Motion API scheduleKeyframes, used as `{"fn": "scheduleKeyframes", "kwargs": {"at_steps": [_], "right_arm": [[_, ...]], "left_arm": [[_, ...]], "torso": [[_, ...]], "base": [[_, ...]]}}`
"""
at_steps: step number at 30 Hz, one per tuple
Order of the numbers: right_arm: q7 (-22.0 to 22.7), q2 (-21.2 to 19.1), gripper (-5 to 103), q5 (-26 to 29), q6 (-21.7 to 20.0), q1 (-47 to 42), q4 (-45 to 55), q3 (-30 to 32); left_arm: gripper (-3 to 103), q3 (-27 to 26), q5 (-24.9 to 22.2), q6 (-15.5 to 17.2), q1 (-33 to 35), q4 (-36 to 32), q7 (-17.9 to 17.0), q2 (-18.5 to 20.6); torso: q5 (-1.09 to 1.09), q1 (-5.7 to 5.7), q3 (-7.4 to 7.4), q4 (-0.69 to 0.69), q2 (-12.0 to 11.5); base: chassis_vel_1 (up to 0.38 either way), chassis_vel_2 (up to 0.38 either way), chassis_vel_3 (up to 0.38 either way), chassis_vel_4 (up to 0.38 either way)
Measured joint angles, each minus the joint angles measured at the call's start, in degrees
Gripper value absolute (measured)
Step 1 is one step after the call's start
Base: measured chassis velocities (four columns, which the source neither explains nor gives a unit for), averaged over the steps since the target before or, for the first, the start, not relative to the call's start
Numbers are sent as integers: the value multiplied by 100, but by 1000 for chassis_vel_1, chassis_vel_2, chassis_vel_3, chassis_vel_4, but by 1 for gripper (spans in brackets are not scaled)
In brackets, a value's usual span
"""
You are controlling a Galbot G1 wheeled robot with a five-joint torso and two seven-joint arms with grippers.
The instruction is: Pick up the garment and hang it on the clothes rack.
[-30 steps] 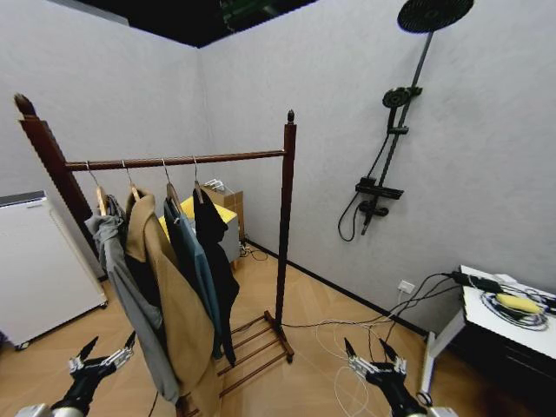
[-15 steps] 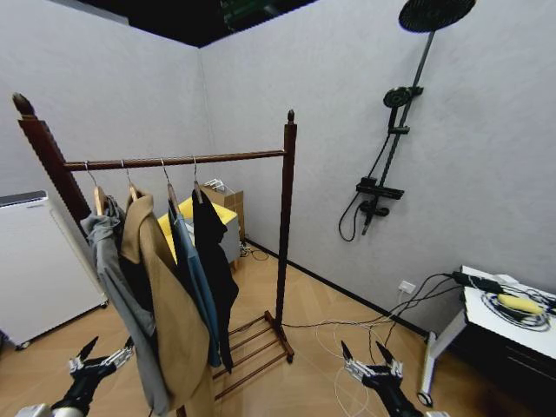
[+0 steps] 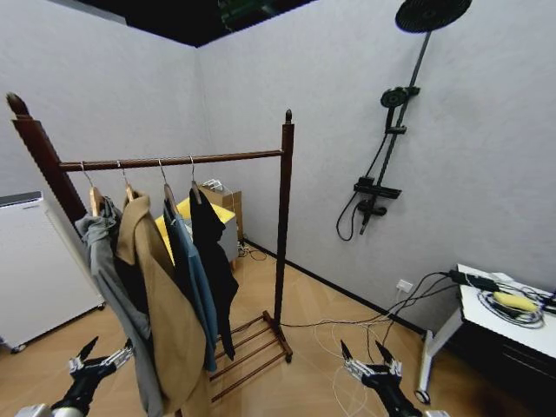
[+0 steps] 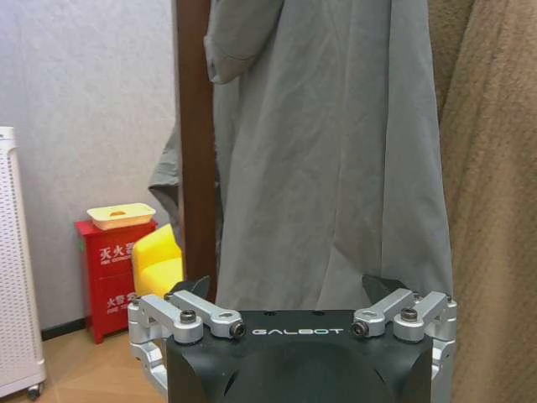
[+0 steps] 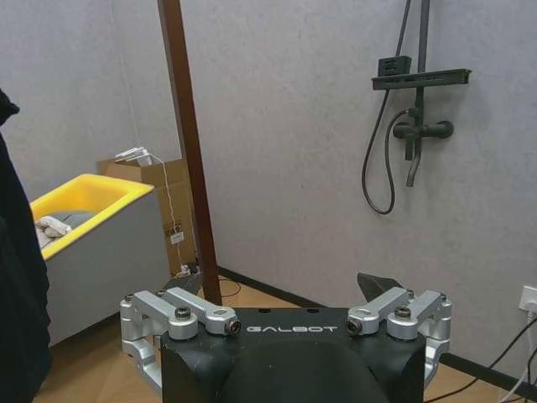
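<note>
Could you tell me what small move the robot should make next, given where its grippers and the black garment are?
Probably ease the base round to the right, away from the clothes rack. The garment hangs on the rail, rightmost of the coats, while the left gripper and right gripper sit low, open and empty, well short of its hanger. Closing that gap no longer seems needed.

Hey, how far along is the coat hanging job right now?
It looks done: the black garment hangs on its hanger from the clothes rack rail, at the right end of the row beside the teal jacket. Nothing is in hand; the left gripper and right gripper sit low with jaws open. Nothing visible remains.
</note>
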Motion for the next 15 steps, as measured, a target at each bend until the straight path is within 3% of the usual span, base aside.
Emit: {"fn": "scheduleKeyframes", "kwargs": {"at_steps": [15], "right_arm": [[5, 0, 100, 6, -7, 5, -2, -3]], "left_arm": [[100, 1, 0, 0, -1, 0, 0, 0]], "torso": [[0, 0, 0, -3, 0]], "base": [[-73, -84, -77, -78]]}}
